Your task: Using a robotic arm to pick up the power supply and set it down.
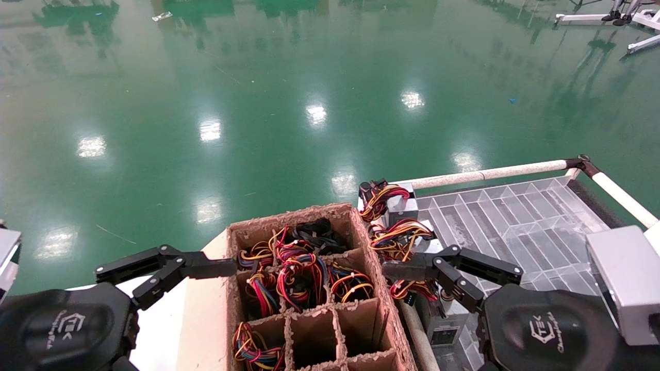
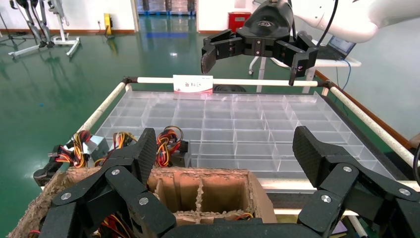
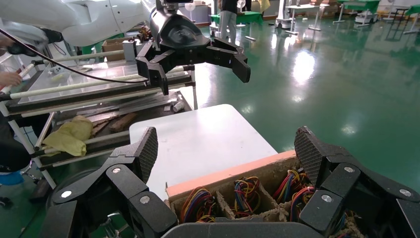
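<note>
Lying along the left side of the clear divided tray (image 1: pixel 521 221), a row of grey power supplies (image 1: pixel 402 207) with red, yellow and orange wire bundles runs from the tray's far edge back toward the robot, just beside the right wall of the cardboard crate (image 1: pixel 381 288). More wire bundles (image 1: pixel 301 270) fill the crate's far cells; whether supplies sit beneath them cannot be made out. A near cell at the crate's middle shows only bare cardboard.

The right gripper (image 1: pixel 392 269) hangs over the tray's supplies, its fingers spread wide with nothing between them. One fingertip reaches to the crate's right wall, while the other finger is out of the head view. In the right wrist view both textured pads (image 3: pixel 147 148) stand well apart above the crate's cells, and in the left wrist view the same gripper (image 2: pixel 250 62) floats above the tray's far side, jaws splayed.

The left gripper (image 1: pixel 170 265) hovers at the crate's left side, over the white tabletop (image 1: pixel 206 319). It too is spread and holds nothing, one fingertip just at the crate's left wall. Both arms come in low from the near corners, their glossy black housings (image 1: pixel 546 330) with white logos nearest the camera.

A white rail (image 1: pixel 490 174) borders the tray's far side. Glossy green floor (image 1: pixel 309 77) lies beyond.
</note>
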Available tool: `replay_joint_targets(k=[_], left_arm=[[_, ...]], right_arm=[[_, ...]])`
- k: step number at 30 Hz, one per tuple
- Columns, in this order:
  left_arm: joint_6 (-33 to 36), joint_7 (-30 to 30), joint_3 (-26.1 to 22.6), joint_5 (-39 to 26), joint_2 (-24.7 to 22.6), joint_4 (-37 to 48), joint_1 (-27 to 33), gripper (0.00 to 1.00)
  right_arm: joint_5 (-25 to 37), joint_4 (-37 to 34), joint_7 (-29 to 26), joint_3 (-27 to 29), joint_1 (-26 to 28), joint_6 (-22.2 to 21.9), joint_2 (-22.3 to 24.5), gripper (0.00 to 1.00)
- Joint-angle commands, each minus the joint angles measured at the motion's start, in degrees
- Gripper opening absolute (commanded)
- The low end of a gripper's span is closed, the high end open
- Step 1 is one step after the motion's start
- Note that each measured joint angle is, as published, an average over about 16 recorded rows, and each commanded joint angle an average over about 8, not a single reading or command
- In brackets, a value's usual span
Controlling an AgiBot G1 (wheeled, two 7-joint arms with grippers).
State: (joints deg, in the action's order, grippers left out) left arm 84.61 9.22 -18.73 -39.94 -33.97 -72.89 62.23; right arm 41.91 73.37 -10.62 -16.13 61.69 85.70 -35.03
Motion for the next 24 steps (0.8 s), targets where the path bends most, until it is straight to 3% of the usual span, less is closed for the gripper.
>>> replay_joint_targets(k=[1, 24], left_arm=[[0.0, 0.0, 0.0, 0.0, 0.0, 0.0, 0.0, 1.00], [0.0, 0.0, 0.0, 0.0, 0.0, 0.0, 0.0, 1.00]], right_arm=[[0.0, 0.0, 0.0, 0.0, 0.0, 0.0, 0.0, 1.00], [0.0, 0.0, 0.0, 0.0, 0.0, 0.0, 0.0, 1.00]])
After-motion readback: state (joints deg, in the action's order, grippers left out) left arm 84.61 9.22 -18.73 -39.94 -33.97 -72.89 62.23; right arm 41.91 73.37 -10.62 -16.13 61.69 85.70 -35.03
